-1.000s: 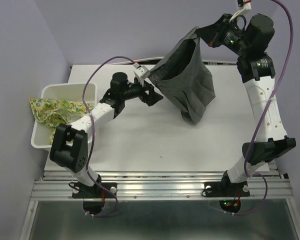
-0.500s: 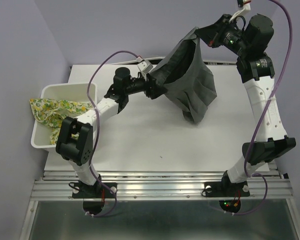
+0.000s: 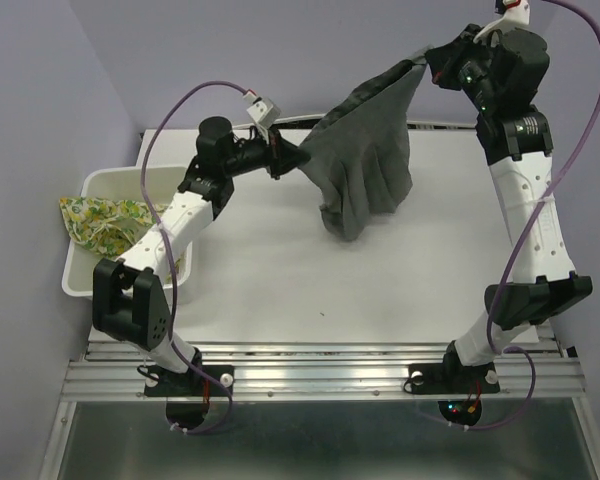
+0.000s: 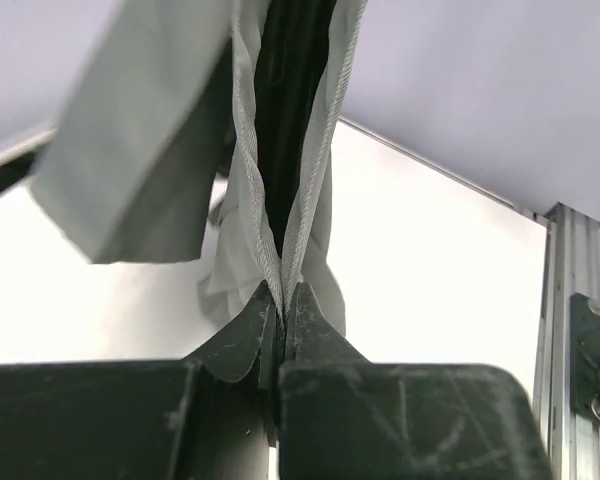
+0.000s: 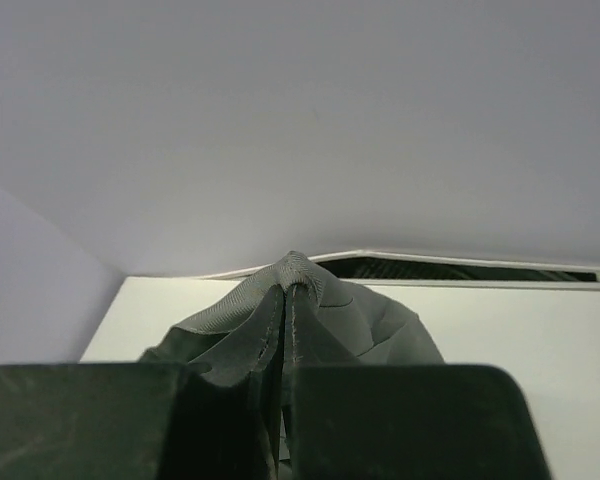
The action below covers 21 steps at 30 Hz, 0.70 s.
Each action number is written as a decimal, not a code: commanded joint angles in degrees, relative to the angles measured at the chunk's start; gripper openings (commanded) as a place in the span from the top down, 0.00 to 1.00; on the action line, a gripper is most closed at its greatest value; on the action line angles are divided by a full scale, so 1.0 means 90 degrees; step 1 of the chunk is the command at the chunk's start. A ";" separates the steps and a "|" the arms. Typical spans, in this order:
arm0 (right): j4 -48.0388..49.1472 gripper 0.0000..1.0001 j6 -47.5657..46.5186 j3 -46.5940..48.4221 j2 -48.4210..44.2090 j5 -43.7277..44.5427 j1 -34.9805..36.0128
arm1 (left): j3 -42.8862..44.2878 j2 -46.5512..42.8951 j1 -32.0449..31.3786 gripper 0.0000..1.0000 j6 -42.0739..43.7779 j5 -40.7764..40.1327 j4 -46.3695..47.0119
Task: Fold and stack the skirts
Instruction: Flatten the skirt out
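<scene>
Left gripper [image 3: 286, 156]: jaws pressed together, pinching one edge of the grey pleated skirt [image 3: 365, 178]. The left wrist view shows the fingertips [image 4: 260, 318] clamped on a stitched pale seam, with dark cloth running up between the layers.

Right gripper [image 3: 430, 66]: also clamped, pinching a bunched corner of the same skirt [image 5: 365, 322]. It sits high, above the far right corner of the table [image 3: 280, 280].

The skirt hangs in the air between the two pinches, over the far middle of the table. Cannot tell if its lowest fold touches the surface.

Likely reason for the hold: two grips along one edge let the cloth hang open and the pleats drop straight, so it can be laid flat for folding. The right grip is higher than the left, so the held edge slopes. It probably needs levelling and more tension before it's laid down.

The lemon-print skirt [image 3: 102, 220] is draped over the outer rim of the white basket [image 3: 130, 176] at the table's left edge. It lies half inside, half hanging out, with neither gripper near it.

Nothing is folded or stacked yet, so the task looks early.
</scene>
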 commanded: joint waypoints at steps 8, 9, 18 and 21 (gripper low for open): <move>-0.0146 0.99 -0.0849 0.0167 0.0851 0.1864 -0.0469 | 0.2407 0.0265 0.0036 1.00 0.0250 -0.0070 -0.1425; -0.0146 0.99 -0.0859 0.0477 0.1027 0.1814 -0.0470 | 0.2604 0.0595 0.0036 1.00 0.0250 -0.0070 -0.1385; 0.0059 0.99 -0.1064 0.2150 0.1967 0.0837 -0.0695 | 0.5076 0.1887 0.0153 1.00 0.0250 -0.0070 -0.1327; 0.0069 0.99 -0.1239 0.1363 0.1296 0.0360 -0.0763 | 0.5038 0.1645 0.0172 1.00 0.4727 -0.3918 -0.1531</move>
